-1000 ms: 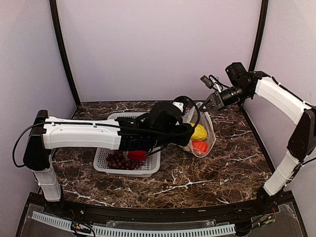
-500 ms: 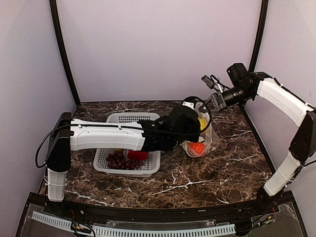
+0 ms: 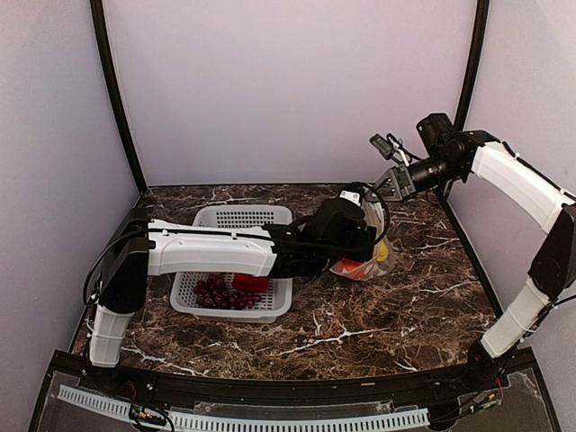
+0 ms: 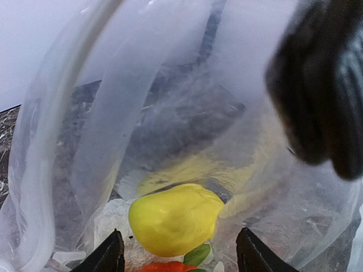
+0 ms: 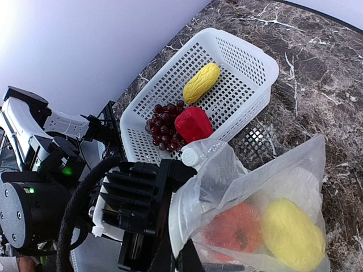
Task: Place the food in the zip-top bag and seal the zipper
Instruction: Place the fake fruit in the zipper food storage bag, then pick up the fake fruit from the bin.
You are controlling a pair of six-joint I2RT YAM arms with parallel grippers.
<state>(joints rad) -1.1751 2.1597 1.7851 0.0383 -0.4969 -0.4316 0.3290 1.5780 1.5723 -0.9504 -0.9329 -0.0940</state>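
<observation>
The zip-top bag is held up over the worktop by its upper edge, on which the right pincer is clamped. The left pincer, its fingers apart, is set inside the bag's mouth, above a yellow piece and an orange piece. The corn, red pepper and grape bunch are seen in the basket.

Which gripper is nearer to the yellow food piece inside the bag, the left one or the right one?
Left. The left gripper reaches into the bag, open, the yellow piece just beyond its fingers. The right gripper pinches the bag's upper edge, farther away.
</observation>
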